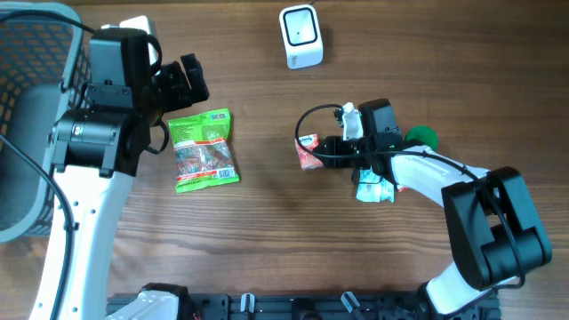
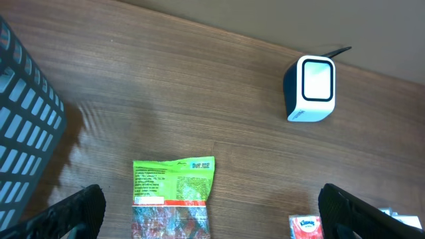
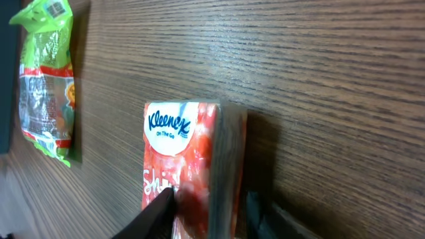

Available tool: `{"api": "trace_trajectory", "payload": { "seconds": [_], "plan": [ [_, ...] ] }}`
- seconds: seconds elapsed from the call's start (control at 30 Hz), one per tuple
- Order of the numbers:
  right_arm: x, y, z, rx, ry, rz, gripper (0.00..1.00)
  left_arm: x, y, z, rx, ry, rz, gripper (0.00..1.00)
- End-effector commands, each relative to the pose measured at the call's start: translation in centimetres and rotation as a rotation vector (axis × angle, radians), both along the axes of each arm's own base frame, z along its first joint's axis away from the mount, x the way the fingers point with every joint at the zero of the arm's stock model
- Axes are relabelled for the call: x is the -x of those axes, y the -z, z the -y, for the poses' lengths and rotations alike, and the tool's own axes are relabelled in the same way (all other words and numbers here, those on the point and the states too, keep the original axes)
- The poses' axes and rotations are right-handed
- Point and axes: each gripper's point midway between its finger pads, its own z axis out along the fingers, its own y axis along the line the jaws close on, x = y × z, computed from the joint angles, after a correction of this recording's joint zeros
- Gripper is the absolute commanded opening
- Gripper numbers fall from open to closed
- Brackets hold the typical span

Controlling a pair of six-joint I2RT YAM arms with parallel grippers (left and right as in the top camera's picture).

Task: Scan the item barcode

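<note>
The right tool (image 3: pixel 209 216) is closed partway on the red Kleenex tissue pack (image 3: pixel 182 159), which rests on the bench (image 1: pixel 267 240) well apart from the white scanner (image 1: pixel 300 36), while the left tool (image 2: pixel 212 212) stands fully open and empty above the green snack packet (image 1: pixel 204 149).

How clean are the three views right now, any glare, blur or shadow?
Overhead: sharp, evenly lit, soft shadows only. Left wrist: scanner window washed out white, green snack bag cropped at the bottom edge. Right wrist: tissue pack logo sharp, its lower end blurred near the lens, dark shadow beside it.
</note>
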Motion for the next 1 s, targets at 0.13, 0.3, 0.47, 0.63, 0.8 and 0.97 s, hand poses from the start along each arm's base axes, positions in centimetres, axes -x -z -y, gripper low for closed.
{"api": "trace_trajectory", "payload": {
  "seconds": [0.13,0.3,0.47,0.63,0.8,0.97],
  "plan": [
    [0.39,-0.41,-0.66,-0.053,0.017,-0.038,0.38,-0.04,-0.29,-0.08,-0.014,0.004,0.009,1.00],
    [0.36,-0.42,-0.65,-0.052,0.017,-0.036,0.41,-0.04,-0.29,-0.07,-0.014,0.004,0.009,1.00],
    [0.57,-0.24,-0.55,-0.056,0.046,-0.072,0.74,-0.04,-0.29,-0.07,-0.014,0.004,0.009,1.00],
    [0.67,-0.34,-0.73,-0.061,0.028,-0.065,0.35,-0.04,-0.29,-0.07,-0.014,0.004,0.009,1.00],
    [0.56,-0.40,-0.75,-0.057,0.015,-0.047,0.26,-0.04,-0.29,-0.07,-0.014,0.004,0.009,1.00],
    [0.51,-0.39,-0.71,-0.053,0.013,-0.041,0.23,-0.04,-0.29,-0.07,-0.014,0.004,0.009,1.00]
  ]
}}
